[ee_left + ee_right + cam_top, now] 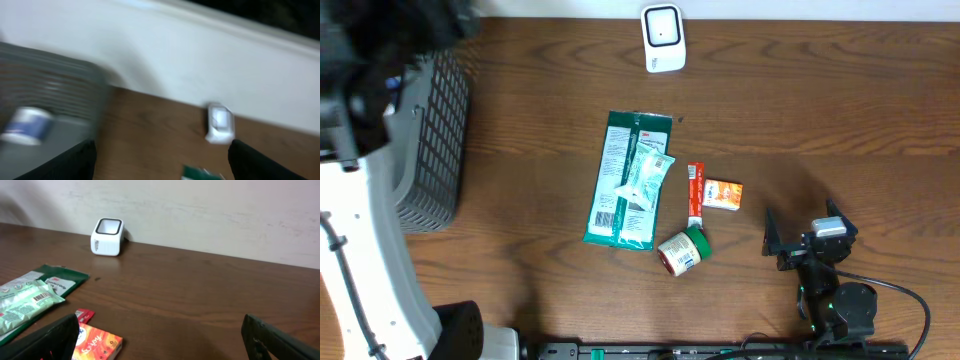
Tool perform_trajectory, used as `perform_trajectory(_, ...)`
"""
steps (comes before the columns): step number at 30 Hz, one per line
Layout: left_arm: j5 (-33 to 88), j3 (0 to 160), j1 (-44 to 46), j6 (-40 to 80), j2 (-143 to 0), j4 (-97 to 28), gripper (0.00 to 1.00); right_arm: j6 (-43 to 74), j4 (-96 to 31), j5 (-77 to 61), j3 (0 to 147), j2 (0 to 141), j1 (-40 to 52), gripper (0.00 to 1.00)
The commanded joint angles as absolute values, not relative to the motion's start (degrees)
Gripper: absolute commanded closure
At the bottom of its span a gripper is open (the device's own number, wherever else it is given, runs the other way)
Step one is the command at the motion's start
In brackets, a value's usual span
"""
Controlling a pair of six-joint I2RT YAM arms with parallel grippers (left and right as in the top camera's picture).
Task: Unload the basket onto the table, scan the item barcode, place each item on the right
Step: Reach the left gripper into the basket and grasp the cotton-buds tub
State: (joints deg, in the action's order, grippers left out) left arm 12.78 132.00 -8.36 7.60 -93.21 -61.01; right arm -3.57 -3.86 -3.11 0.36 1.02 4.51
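Partly done, seemingly. Far left: white-and-blue item (27,125) lying in the basket (55,80), left fingers (75,164) spread wide, empty. Middle of bench (840,100): packet (612,195), box (723,193), jar (682,252) apparently unscanned, scanner (663,38) beyond. Near right: right fingers (280,340) wide apart, empty.

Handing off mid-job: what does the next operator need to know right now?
Left gripper: open, empty, by the grey basket; its view is blurred.
Right gripper: open, empty, low near the orange box.
Scanner stands at the far edge. Green packet with a pouch on it, red stick, orange box and jar lie in the middle.
Done: a blue-and-white item shows at the basket, perhaps dropped.
To do: pick and scan those five.
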Motion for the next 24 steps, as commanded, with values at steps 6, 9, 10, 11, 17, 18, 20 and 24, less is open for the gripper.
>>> perform_trajectory(6, 10.44, 134.39, -23.35, 8.25, -98.32, -58.13, 0.15, -3.29, -4.08, -3.05, 0.32, 0.78, 4.05, 0.01)
perform_trajectory(9, 10.41, 134.39, -25.17, 8.23, -101.16, -57.34, 0.15, -3.29, -4.08, -3.05, 0.32, 0.78, 4.05, 0.01)
perform_trajectory(10, 10.31, 134.39, -25.52, 8.23, -102.35, -57.17, 0.15, -3.29, -4.08, -3.05, 0.32, 0.78, 4.05, 0.01)
perform_trajectory(11, 9.67, 134.39, -25.67, 8.23, -103.28, -57.06, 0.15, -3.29, -4.08, -3.05, 0.32, 0.78, 4.05, 0.01)
perform_trajectory(17, 2.35, 134.37, -25.69, 5.85, -111.72, -55.53, 0.15, -3.29, -4.08, -3.05, 0.32, 0.78, 4.05, 0.01)
perform_trajectory(18, 2.26, 134.37, -25.69, 3.44, -113.36, -55.35, 0.15, -3.29, -4.08, -3.05, 0.32, 0.78, 4.05, 0.01)
perform_trajectory(20, 2.26, 134.37, -25.69, -1.80, -117.95, -55.27, 0.14, -3.29, -4.08, -3.05, 0.32, 0.78, 4.05, 0.01)
perform_trajectory(24, 2.31, 134.37, -25.87, -5.43, -124.25, -54.70, 0.13, -3.29, -4.08, -3.05, 0.32, 0.78, 4.05, 0.01)
